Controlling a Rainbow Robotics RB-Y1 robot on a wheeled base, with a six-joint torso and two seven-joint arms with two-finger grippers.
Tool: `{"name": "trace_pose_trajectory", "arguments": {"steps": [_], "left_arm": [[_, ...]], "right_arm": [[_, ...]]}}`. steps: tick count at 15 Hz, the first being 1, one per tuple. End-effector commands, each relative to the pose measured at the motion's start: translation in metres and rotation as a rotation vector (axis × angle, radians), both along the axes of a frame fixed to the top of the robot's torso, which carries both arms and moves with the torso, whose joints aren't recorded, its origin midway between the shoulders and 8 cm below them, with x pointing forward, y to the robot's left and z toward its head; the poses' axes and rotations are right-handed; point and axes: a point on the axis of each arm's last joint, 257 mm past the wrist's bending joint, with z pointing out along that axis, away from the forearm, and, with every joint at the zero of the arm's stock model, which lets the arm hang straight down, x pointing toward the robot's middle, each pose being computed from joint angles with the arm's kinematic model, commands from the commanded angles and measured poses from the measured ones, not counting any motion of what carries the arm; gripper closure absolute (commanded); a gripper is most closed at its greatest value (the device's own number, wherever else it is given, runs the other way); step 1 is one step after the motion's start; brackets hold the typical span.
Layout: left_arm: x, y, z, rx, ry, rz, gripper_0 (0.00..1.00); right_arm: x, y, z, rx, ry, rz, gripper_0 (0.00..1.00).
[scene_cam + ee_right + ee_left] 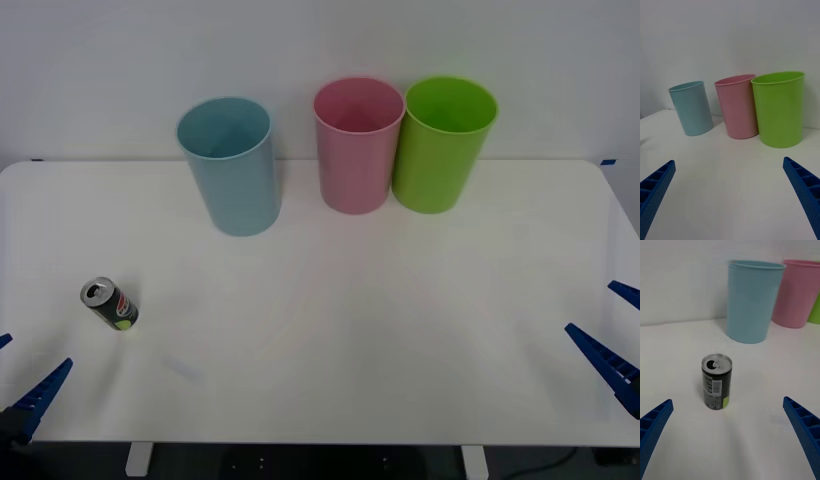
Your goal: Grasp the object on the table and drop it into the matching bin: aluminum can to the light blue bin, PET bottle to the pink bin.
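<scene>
1. The aluminum can stands upright on the white bench, in the near left part of the bench top. Its silver top faces up with the opening visible; a barcode panel and a yellow-green patch show on the dark side wall in the left wrist view.
2. The can lies just ahead of the left pincer and slightly toward the bench centre. It is clear of both fingers, with bare bench surface between the can and the fingertips.
3. The left pincer is at the near left bench edge. Its blue ribbed fingers are spread wide, released, holding nothing and touching nothing.
4. The right pincer is at the near right bench edge, well apart from the can. Its fingers are likewise spread wide and released, with nothing between them.
5. The light blue bin stands upright at the far side of the bench, beyond the can and toward the centre.
6. The pink bin stands to the right of the light blue bin, apart from it.
7. A lime green bin stands directly right of the pink bin, touching or almost touching it; which cannot be told.
8. All three bins are open at the top.
</scene>
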Motion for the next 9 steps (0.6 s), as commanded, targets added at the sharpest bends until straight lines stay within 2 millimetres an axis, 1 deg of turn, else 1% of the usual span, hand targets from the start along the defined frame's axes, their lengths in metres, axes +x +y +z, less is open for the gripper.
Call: {"name": "trace_pose_trajectory", "arguments": {"steps": [1,4,9], "left_arm": [[-0.002,0.003,-0.019,0.030,0.040,0.028,0.00],[0.004,0.003,-0.031,0.009,0.053,0.082,0.00],[0.014,0.000,-0.046,-0.077,0.061,0.182,0.00]], "right_arm": [[0.000,0.000,0.000,0.000,0.000,0.000,0.00],[0.000,0.000,0.000,0.000,0.000,0.000,0.00],[0.000,0.000,0.000,0.000,0.000,0.000,0.00]]}}
